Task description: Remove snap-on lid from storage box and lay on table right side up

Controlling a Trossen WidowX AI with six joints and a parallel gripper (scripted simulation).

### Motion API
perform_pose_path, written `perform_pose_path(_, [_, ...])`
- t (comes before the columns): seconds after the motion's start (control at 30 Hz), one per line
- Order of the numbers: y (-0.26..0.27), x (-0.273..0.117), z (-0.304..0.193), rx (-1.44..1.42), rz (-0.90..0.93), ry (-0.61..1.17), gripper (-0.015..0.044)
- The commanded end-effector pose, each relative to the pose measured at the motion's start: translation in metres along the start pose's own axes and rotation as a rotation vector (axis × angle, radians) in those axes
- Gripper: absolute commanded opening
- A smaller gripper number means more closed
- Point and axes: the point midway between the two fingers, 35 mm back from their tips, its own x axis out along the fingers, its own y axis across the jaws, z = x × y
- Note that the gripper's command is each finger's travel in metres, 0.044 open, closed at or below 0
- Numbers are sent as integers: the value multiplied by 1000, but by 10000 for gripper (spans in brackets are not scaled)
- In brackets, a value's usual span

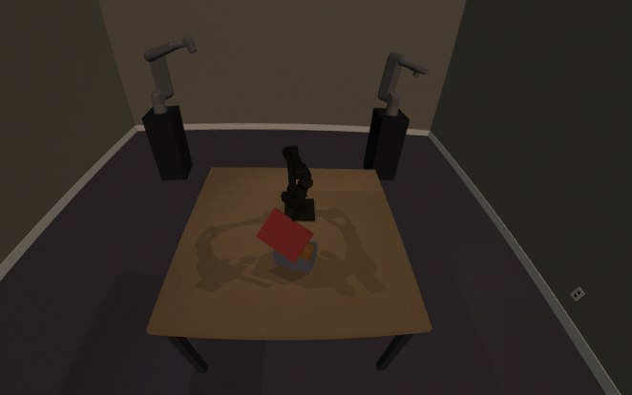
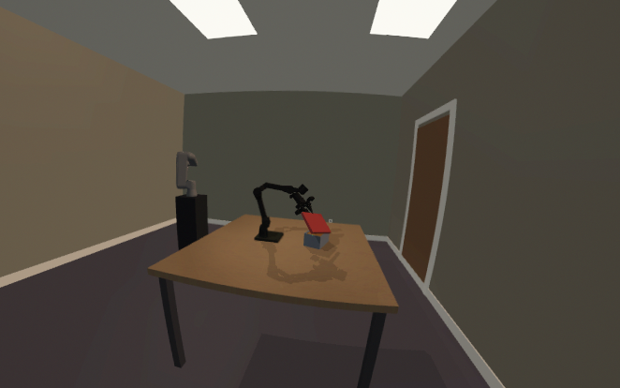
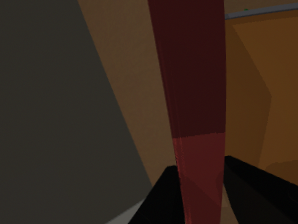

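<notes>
While one gripper (image 2: pixel 311 211) (image 3: pixel 198 171) pinches one red lid (image 1: pixel 284 235) (image 2: pixel 316 223) (image 3: pixel 192 75), one box sits open below

Tilted, the lid hangs over part of the grey box (image 1: pixel 290 262) (image 2: pixel 315 240), which rests on the counter (image 1: pixel 286 310) (image 2: pixel 281 262) (image 3: pixel 135 75). Beyond the box, in the top view, stands the black arm's base (image 1: pixel 307 214) (image 2: pixel 269 238); behind that, past the counter, two grey arms (image 1: pixel 161 76) (image 1: pixel 390 78) top two pedestals (image 1: pixel 167 148) (image 1: pixel 389 145). The box's visible interior is orange; I cannot tell its contents.

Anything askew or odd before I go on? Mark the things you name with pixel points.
Only the red rectangular lid (image 1: pixel 284 235) (image 2: pixel 316 223) (image 3: pixel 200 75): it tilts steeply, held by the black gripper (image 3: pixel 198 171), above the grey box (image 1: pixel 288 260) (image 2: pixel 315 240). No damage or spill shows.
</notes>
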Motion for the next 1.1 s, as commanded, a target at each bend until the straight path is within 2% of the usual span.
perform_pose_path(0.0, [1,-2,8,-1,7,4,0])
perform_pose_path(1.07, [-1,-4,71,-6,8,0,0])
